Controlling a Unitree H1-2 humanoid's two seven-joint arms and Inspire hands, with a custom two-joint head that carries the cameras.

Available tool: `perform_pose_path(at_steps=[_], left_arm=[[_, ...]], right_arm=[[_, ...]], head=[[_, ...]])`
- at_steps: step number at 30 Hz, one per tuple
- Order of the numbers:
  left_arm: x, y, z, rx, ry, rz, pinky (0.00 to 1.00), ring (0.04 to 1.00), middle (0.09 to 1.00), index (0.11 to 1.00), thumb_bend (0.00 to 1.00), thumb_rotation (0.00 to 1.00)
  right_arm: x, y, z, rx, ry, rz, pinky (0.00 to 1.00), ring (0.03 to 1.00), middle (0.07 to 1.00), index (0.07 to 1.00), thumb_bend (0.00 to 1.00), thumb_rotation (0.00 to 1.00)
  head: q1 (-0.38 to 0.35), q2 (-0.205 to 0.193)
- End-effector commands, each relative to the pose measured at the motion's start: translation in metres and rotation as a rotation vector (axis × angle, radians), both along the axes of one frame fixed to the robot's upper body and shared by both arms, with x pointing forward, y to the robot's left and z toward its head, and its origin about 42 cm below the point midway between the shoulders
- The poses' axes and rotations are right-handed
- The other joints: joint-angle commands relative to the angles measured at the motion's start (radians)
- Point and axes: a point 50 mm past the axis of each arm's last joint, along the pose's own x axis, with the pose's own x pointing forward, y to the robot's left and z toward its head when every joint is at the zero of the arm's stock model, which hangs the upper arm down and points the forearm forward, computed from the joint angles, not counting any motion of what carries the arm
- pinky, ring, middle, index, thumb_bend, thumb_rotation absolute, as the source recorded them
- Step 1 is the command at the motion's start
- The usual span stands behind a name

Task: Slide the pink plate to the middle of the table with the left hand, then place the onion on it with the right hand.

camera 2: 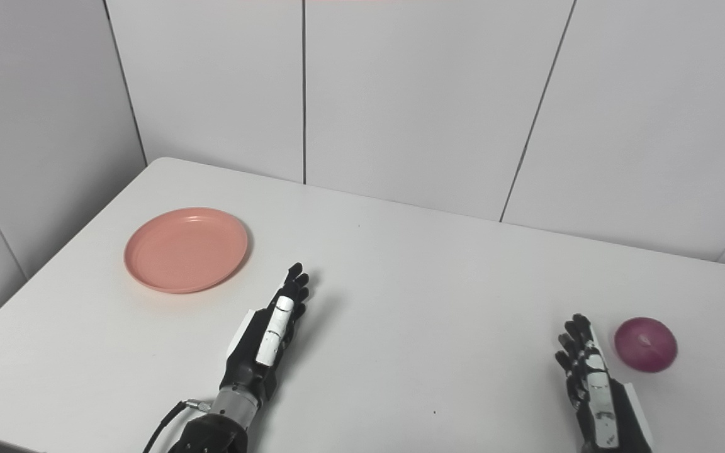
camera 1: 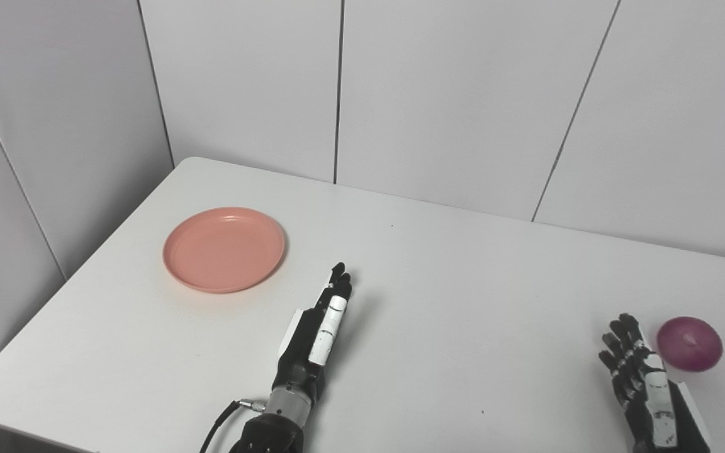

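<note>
The pink plate (camera 1: pixel 224 249) sits far left on the white desk (camera 1: pixel 438 296). The left hand (camera 1: pixel 315 336) is near it, fingers straight, holding nothing. The onion (camera 1: pixel 689 343) lies just beside the empty, open right hand (camera 1: pixel 642 384).

Left hand (camera 1: pixel 318 336), right hand (camera 1: pixel 642 384): fingers extended.

Bare table (camera 1: pixel 463 302) between left hand (camera 1: pixel 318 333) and pink plate (camera 1: pixel 224 249).

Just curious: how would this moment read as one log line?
pink plate: table's left, empty | onion: right, untouched | left hand: open, short of plate | right hand: open beside onion
</note>
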Motion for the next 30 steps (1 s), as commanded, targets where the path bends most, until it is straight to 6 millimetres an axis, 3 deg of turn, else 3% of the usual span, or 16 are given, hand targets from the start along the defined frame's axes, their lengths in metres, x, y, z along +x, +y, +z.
perform_pose_path(at_steps=[1,18,27,30], left_arm=[[-0.008,-0.013,-0.006,-0.027,0.022,-0.01,1.0,1.0,1.0,1.0,0.67,0.99],[-0.009,-0.012,-0.012,-0.028,0.025,-0.007,1.0,1.0,1.0,1.0,0.67,1.0],[-0.013,-0.006,-0.004,-0.093,-0.015,-0.006,1.0,1.0,0.995,0.992,0.74,0.93],[-0.011,0.002,0.007,-0.087,-0.071,-0.008,0.99,0.941,0.926,0.874,0.79,0.92]], right_arm=[[-0.011,-0.007,-0.014,0.003,0.028,-0.011,1.0,1.0,1.0,1.0,0.78,1.0],[-0.012,-0.005,-0.017,-0.001,0.037,-0.009,1.0,1.0,1.0,1.0,0.77,1.0],[-0.014,-0.001,-0.016,-0.003,0.029,-0.002,1.0,1.0,1.0,1.0,0.8,1.0],[-0.015,0.0,-0.015,0.003,0.028,0.002,1.0,1.0,1.0,1.0,0.79,1.0]], head=[[0.001,-0.004],[0.001,-0.036],[-0.009,-0.033],[-0.01,-0.033]])
